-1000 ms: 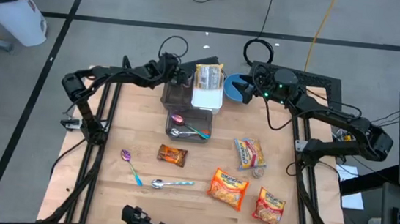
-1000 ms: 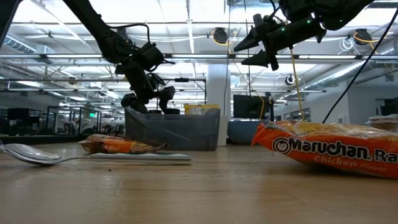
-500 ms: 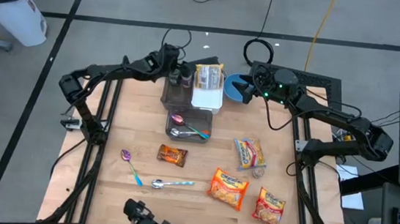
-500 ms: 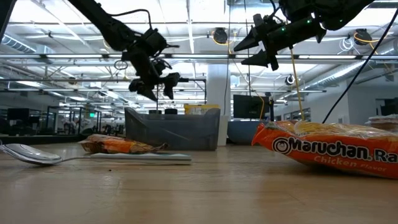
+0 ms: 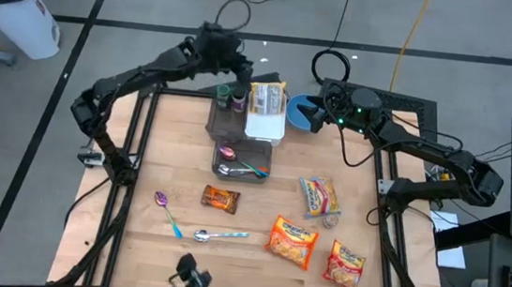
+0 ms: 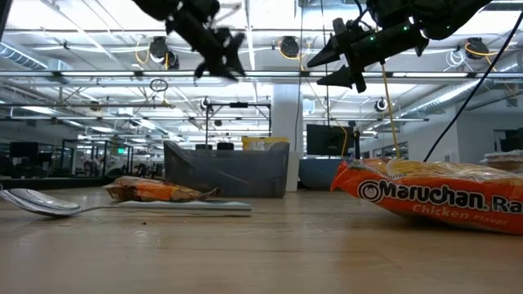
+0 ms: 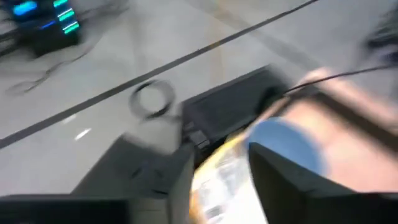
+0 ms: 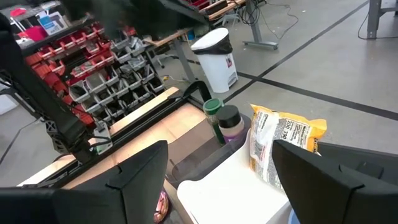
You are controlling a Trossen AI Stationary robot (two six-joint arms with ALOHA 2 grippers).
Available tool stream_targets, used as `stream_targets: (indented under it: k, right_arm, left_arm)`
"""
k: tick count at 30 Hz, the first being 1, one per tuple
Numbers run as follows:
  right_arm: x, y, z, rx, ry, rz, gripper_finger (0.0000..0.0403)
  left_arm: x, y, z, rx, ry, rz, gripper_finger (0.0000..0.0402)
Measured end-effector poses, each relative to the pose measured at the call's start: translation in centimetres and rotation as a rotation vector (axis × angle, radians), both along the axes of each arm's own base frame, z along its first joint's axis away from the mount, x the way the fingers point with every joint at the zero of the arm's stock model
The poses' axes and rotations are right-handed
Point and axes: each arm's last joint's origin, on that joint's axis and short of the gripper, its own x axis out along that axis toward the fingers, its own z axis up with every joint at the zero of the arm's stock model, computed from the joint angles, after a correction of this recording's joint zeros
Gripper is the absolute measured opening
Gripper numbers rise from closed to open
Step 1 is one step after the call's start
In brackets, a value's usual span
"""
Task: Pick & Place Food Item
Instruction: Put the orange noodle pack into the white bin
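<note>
Yellow and crinkled, the food packet (image 5: pixel 267 97) stands upright in the far end of the white container (image 5: pixel 225 122), its printed face towards the right wrist camera and its top edge folded over; 2 small jars (image 8: pixel 222 121), 1 green-lidded and 1 dark-lidded, stand just beside it in the grey bin. The left gripper (image 5: pixel 231 58) hangs raised above the far edge of the bin, so the packet sits below and just to the right of it, not touched; its fingers hold nothing, and they are part open. The right gripper (image 5: pixel 320 114) hovers over the blue bowl (image 5: pixel 301 110), with the packet just to its left; its 2 fingers (image 8: pixel 140 180) stand spread wide and empty. Nearer on the wooden table (image 5: pixel 151 162) lie a brown snack packet (image 5: pixel 220 198), 3 orange noodle packets (image 5: pixel 293 239) and 2 spoons (image 5: pixel 170 213).
</note>
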Motion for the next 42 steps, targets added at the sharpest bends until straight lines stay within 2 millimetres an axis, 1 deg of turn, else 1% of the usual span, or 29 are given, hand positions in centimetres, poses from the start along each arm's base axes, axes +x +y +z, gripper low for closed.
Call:
stream_targets:
  k: [3,6,8,10,12,16,20,25,30,36,37,38,42]
  right_arm:
    - [0.0,0.0,0.0,0.002,-0.001,0.0,0.0281]
    - [0.0,0.0,0.0,0.023,-0.012,-0.005,0.0281]
    - [0.0,0.0,0.0,0.033,-0.018,-0.006,0.0281]
    - [0.0,0.0,0.1,0.044,-0.03,-0.008,0.0281]
    - [0.1,0.1,0.2,0.051,-0.047,-0.005,0.0281]
    - [0.5,0.6,0.5,0.032,-0.07,0.022,0.028]
    - [1.0,1.5,0.5,0.01,-0.063,0.064,0.0264]
    - [1.5,2.5,0.5,0.009,-0.062,0.106,0.0211]
    - [1.8,3.1,0.5,0.01,-0.062,0.132,0.0135]
    - [1.6,4.2,1.3,-0.032,-0.082,0.228,0.0026]
    - [1.5,4.4,1.5,-0.043,-0.086,0.25,0.0014]
    - [1.4,4.7,1.7,-0.054,-0.092,0.269,0.0007]
    - [1.0,5.4,2.4,-0.061,-0.119,0.3,0.0015]
  left_arm:
    - [-1.1,-1.9,2.8,0.031,-0.092,-0.096,0.01]
    - [-2.7,-3.8,5.2,0.082,-0.144,-0.145,0.0059]
    - [-4.1,-5.0,6.1,0.109,-0.171,-0.164,0.0039]
    - [-5.6,-6.2,6.5,0.126,-0.194,-0.186,0.0023]
    - [-7.1,-7.5,6.2,0.134,-0.228,-0.2,0.001]
    - [-9.9,-9.9,4.3,0.126,-0.352,-0.218,0.0007]
    - [-12.3,-12.1,2.0,0.104,-0.503,-0.233,0.0033]
    - [-14.7,-14.3,0.2,0.095,-0.587,-0.246,0.0064]
    - [-15.8,-15.5,-1.2,0.065,-0.604,-0.253,0.0081]
    - [-15.9,-15.6,-2.0,0.038,-0.602,-0.247,0.0076]
    - [-15.9,-15.5,-2.0,0.041,-0.6,-0.247,0.0074]
    - [-15.8,-15.5,-2.0,0.042,-0.6,-0.247,0.0072]
    - [-15.8,-15.5,-2.0,0.039,-0.6,-0.247,0.0067]
